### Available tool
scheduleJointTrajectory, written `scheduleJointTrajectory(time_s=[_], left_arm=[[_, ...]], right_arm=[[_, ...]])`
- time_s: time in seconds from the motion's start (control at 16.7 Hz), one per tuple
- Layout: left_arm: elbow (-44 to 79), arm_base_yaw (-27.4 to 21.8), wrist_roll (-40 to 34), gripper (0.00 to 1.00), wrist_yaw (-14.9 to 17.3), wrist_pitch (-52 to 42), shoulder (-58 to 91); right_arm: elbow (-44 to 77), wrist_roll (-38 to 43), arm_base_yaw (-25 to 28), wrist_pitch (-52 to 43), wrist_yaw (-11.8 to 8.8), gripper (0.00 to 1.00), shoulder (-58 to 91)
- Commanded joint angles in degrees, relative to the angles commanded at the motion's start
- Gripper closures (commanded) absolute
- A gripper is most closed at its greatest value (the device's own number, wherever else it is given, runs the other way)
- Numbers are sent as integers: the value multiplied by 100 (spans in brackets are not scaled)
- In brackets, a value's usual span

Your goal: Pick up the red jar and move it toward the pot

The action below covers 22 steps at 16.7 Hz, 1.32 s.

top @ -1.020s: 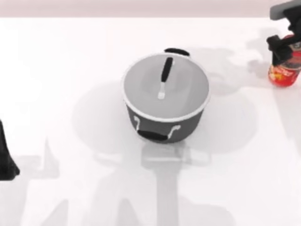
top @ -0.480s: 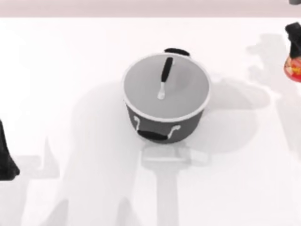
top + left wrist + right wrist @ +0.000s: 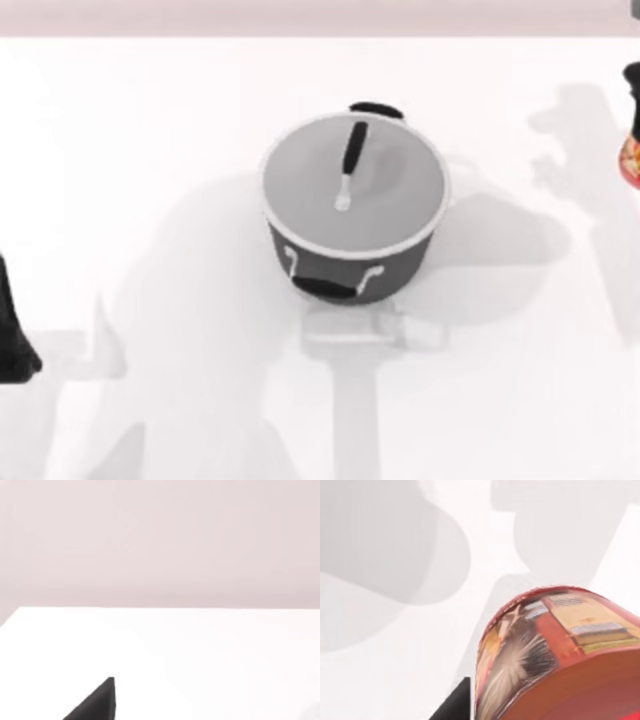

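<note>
- The pot (image 3: pixel 353 205) sat mid-table, lid on, well left of everything else.
- The right gripper (image 3: pixel 634 85) clasped the red jar (image 3: pixel 631 160) at the far right edge; a loose hold risked dropping it.
- The left gripper (image 3: pixel 15 345) stayed parked near-left; its fingers couldn't be made out.

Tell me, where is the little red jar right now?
The red jar is at the top view's far right edge, held by the right gripper, well right of the pot.

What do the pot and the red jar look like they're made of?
The pot: probably metal with a matte dark grey coating, judging by its even, dull sides and lid; the handles look like black plastic. The red jar, held by the right hand: seemingly glossy plastic or glass, with a printed red-yellow label wrapped around it.
</note>
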Motion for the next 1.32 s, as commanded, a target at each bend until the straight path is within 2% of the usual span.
scheduleJointTrajectory(time_s=[0.3, 0.9, 1.32], left_arm=[[0, 0, 0, 0, 0, 0, 0], [0, 0, 0, 0, 0, 0, 0], [0, 0, 0, 0, 0, 0, 0]], right_arm=[[-160, 586, 310, 229, 129, 100, -38], [-1073, 3692, 1611, 1165, 772, 100, -55], [-1187, 3940, 1707, 1234, 812, 100, -40]])
